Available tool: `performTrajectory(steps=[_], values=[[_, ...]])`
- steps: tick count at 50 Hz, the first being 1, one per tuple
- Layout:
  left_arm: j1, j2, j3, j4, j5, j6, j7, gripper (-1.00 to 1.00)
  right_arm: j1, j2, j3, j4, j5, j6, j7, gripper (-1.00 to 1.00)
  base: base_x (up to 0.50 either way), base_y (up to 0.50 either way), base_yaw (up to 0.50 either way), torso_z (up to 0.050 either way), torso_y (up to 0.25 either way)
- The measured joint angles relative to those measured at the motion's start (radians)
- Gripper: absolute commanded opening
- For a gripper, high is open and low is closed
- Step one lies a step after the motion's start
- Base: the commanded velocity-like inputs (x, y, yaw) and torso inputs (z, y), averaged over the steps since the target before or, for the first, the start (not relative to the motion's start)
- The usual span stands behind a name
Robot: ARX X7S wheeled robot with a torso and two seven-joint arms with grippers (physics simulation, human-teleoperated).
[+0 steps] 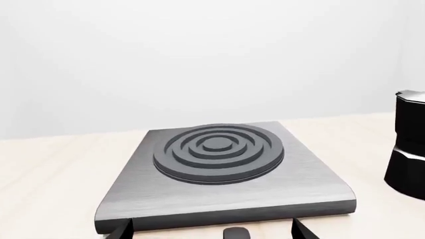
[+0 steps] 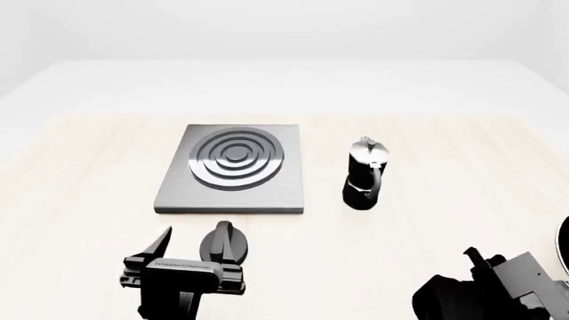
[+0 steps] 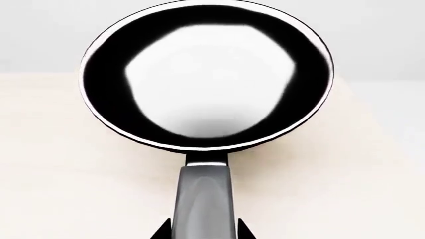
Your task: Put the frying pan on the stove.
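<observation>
Found the right gripper (image 3: 202,234) at the bottom centre of its wrist frame, pinched onto the handle of the frying pan (image 3: 206,74), glossy bowl across the upper middle. Saw the left gripper (image 1: 211,231) spread wide at the head frame's lower left, near the stove (image 2: 233,170), with a moka pot (image 2: 364,173) right of it. Held the pan well apart from the stove.

Head view: the left gripper (image 2: 191,257), jaws apart, hovers low over the table (image 2: 444,167), with the knob (image 2: 224,243) just beyond its fingers, the bare stove (image 2: 234,168) farther ahead, and the moka pot (image 2: 364,175) ahead to its right.
</observation>
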Motion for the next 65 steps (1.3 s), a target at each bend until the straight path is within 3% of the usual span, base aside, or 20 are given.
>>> performTrajectory(steps=[28, 65], values=[[-0.001, -0.01, 0.013, 0.022, 0.006, -0.013, -0.017, 1.0, -0.088, 0.067, -0.146, -0.44, 0.01, 0.178, -0.05, -1.0, 0.0, 0.0, 0.0, 0.0, 0.001], [0.006, -0.016, 0.016, 0.01, -0.006, 0.006, -0.029, 1.0, 0.003, 0.132, -0.369, -0.675, 0.041, 0.326, -0.231, -1.0, 0.0, 0.0, 0.0, 0.0, 0.001]])
